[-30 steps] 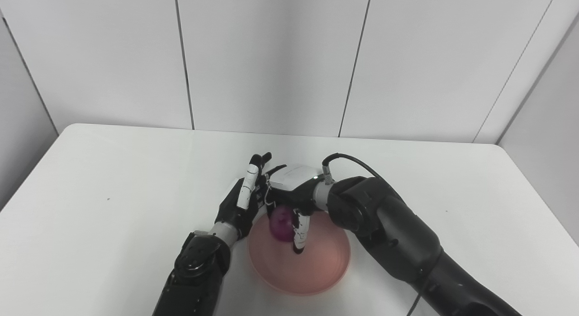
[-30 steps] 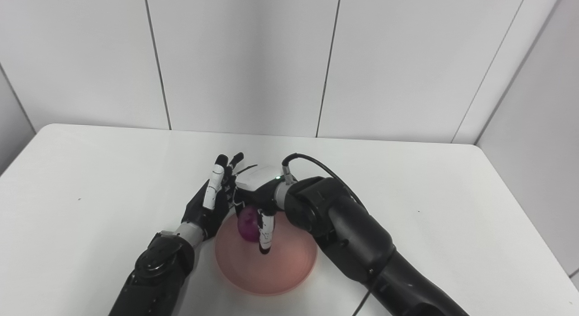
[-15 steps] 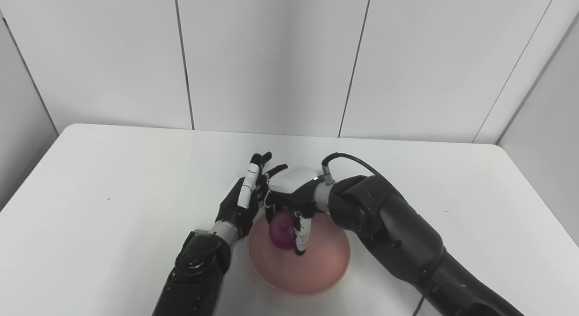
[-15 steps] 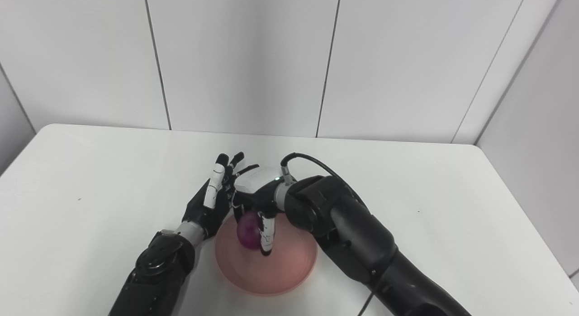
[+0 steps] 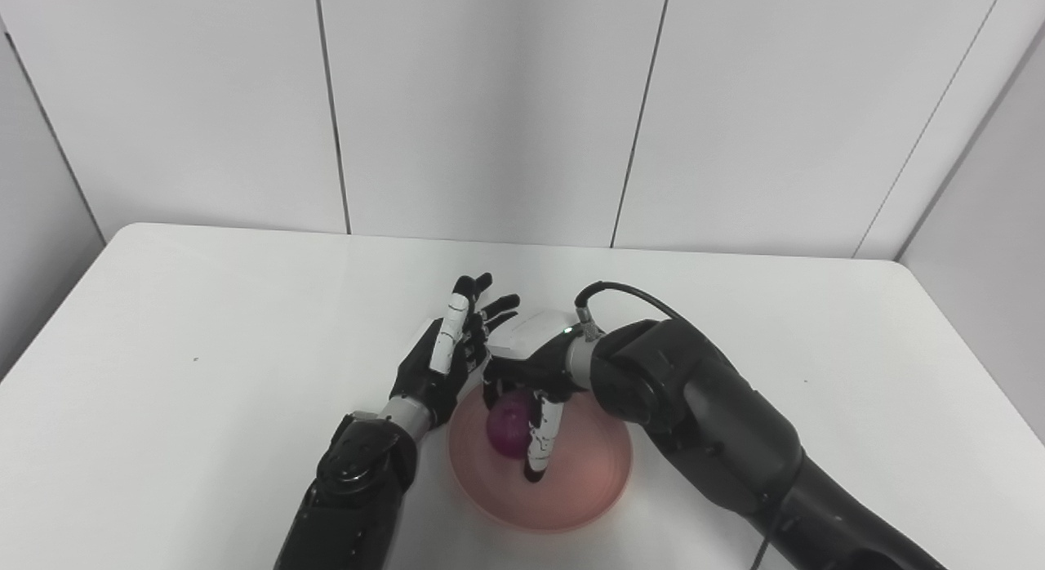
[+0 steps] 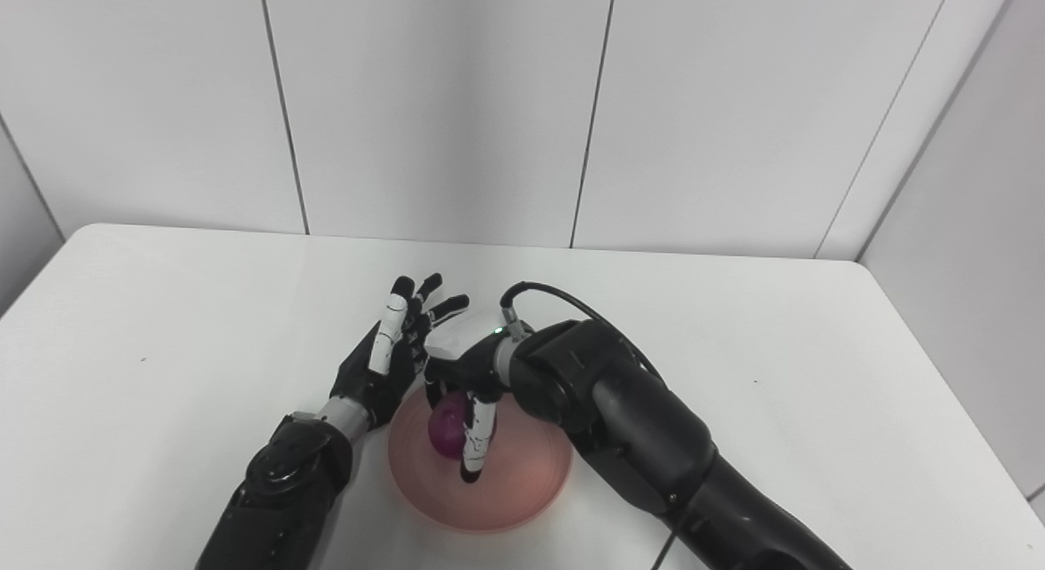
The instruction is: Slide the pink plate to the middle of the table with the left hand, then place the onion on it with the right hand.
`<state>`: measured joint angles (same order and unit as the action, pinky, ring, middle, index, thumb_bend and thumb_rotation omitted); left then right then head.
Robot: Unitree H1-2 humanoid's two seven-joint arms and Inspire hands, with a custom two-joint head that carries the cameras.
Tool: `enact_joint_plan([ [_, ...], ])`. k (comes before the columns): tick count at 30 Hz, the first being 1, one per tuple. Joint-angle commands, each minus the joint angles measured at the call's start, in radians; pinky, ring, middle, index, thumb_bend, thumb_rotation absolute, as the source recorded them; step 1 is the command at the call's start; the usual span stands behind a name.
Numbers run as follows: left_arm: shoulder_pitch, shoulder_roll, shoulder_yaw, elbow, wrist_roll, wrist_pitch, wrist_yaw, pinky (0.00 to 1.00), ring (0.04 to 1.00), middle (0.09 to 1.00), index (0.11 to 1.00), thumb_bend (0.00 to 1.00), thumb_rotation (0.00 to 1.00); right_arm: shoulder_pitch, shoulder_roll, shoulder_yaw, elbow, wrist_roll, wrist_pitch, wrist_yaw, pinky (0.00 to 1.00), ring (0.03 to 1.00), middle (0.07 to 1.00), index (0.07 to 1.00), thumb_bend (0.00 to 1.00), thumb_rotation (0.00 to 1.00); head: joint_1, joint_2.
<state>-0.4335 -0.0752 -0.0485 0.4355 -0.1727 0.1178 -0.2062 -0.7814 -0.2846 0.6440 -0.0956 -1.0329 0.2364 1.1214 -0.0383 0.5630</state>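
The pink plate [image 5: 540,472] lies near the middle of the desk [image 5: 204,374], so the slide appears complete. The onion [image 5: 508,413] sits low over the plate's left part, held in the curled fingers [image 5: 539,439] of the right hand [image 5: 526,370]; contact with the plate cannot be confirmed. Release remains. The left hand [image 5: 441,362] rests just beside the plate's left rim, fingers spread, holding nothing.
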Motion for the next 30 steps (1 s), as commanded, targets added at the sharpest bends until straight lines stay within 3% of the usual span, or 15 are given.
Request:
enact_joint_plan([
  [1,0.054,0.01,-0.003,0.073,0.016,0.063,0.012,0.9,0.89,0.881,0.997,0.77,1.0,-0.053,-0.006,-0.024,-0.03,-0.017,0.004,0.002,0.55,0.651,0.707,0.74,1.0,0.4,0.0,0.0],
  [7,0.055,0.008,-0.001,0.069,0.014,0.07,0.012,0.9,0.887,0.875,0.992,0.77,1.0,-0.053,-0.004,-0.06,-0.045,-0.015,0.03,0.03,0.58,0.708,0.753,0.752,1.0,0.42,-0.004,0.0],
  [10,0.053,0.008,0.0,0.072,0.014,0.068,0.012,0.9,0.885,0.87,0.989,0.77,1.0,-0.058,-0.002,-0.119,-0.048,0.035,0.055,0.035,0.64,0.784,0.824,0.749,1.0,0.38,-0.003,-0.001],
  [12,0.052,0.008,0.001,0.077,0.01,0.064,0.009,0.9,0.884,0.859,0.988,0.77,1.0,-0.065,-0.003,-0.171,-0.052,0.091,0.066,0.023,0.64,0.776,0.815,0.748,1.0,0.39,-0.003,-0.001],
  [15,0.052,0.008,0.001,0.074,0.012,0.066,0.008,0.9,0.884,0.856,0.989,0.77,1.0,-0.08,-0.017,-0.224,-0.066,0.154,0.055,-0.004,0.64,0.753,0.794,0.75,1.0,0.45,-0.006,-0.001],
  [18,0.05,0.008,0.002,0.074,0.013,0.066,0.01,0.9,0.889,0.869,0.981,0.78,0.99,-0.095,-0.039,-0.249,-0.08,0.182,0.043,-0.026,0.74,0.769,0.791,0.764,1.0,0.55,-0.008,-0.001],
  [22,0.047,0.01,0.008,0.081,0.01,0.064,0.007,0.91,0.897,0.879,0.981,0.78,0.99,-0.083,-0.05,-0.312,-0.091,0.263,0.057,-0.081,0.68,0.751,0.771,0.756,1.0,0.57,-0.008,-0.003],
  [25,0.049,0.01,0.011,0.079,0.01,0.063,0.008,0.91,0.899,0.881,0.986,0.78,0.99,-0.06,-0.051,-0.363,-0.081,0.338,0.053,-0.139,0.71,0.793,0.794,0.759,1.0,0.6,-0.009,-0.002],
  [27,0.05,0.011,0.013,0.076,0.01,0.064,0.009,0.91,0.893,0.876,0.986,0.79,0.99,-0.036,-0.051,-0.402,-0.07,0.393,0.035,-0.197,0.7,0.8,0.805,0.788,1.0,0.71,-0.01,-0.002],
  [30,0.048,0.013,0.017,0.075,0.008,0.069,0.01,0.91,0.891,0.871,0.983,0.79,0.98,-0.001,-0.05,-0.445,-0.029,0.472,0.008,-0.283,0.7,0.793,0.798,0.799,1.0,0.77,-0.013,-0.001],
])
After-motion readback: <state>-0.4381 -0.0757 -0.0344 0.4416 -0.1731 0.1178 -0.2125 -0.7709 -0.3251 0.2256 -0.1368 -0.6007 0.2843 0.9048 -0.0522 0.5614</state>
